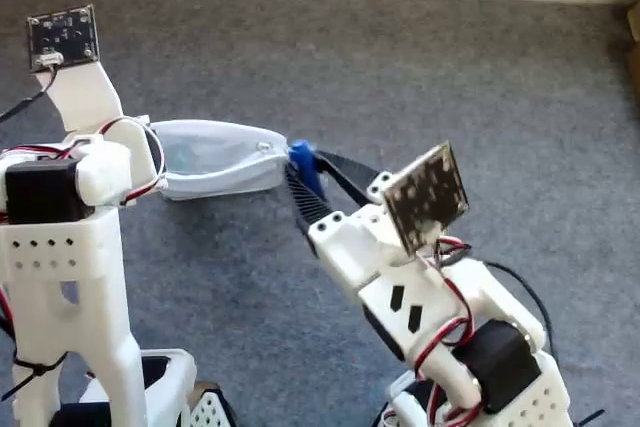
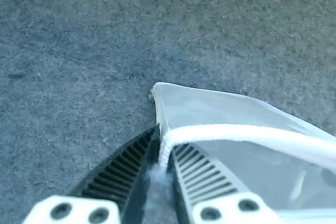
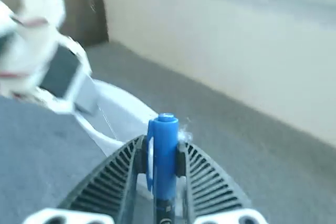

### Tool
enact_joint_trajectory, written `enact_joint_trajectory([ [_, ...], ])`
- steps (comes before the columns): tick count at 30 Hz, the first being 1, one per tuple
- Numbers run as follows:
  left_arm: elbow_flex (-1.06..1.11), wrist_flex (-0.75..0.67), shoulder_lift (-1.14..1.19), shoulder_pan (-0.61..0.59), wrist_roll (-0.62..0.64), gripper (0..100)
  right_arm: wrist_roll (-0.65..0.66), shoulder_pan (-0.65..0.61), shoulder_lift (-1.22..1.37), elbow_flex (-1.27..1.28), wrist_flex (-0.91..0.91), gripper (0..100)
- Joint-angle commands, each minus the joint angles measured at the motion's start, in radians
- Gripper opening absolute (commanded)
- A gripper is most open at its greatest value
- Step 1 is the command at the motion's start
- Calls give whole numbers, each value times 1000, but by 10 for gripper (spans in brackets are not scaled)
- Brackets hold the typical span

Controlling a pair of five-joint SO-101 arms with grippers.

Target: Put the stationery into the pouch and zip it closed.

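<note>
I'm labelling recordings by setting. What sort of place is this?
Likely an indoor robotics workspace, perhaps a lab or home bench. It has a grey carpet-like surface and a pale wall behind. The left end effector grips a pouch, and the right end effector grips a blue pen.

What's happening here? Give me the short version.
The left end effector is shut on one end of the translucent white pouch. The right end effector grips a blue pen, whose cap sits right at the pouch's other end. Whether the pen has entered the pouch yet is not clear.
</note>
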Motion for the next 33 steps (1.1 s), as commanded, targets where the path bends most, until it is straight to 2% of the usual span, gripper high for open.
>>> enact_joint_trajectory([
  [1,-41,-11,10,21,9,6,-12,-62,-13,-27,-179,5],
  [11,-41,-11,12,19,9,6,-12,-124,-12,16,-627,5],
  [25,-41,-11,12,16,9,6,-12,-127,216,21,-909,5],
  [33,-41,-11,12,16,8,6,-3,-91,312,252,-1175,5],
])
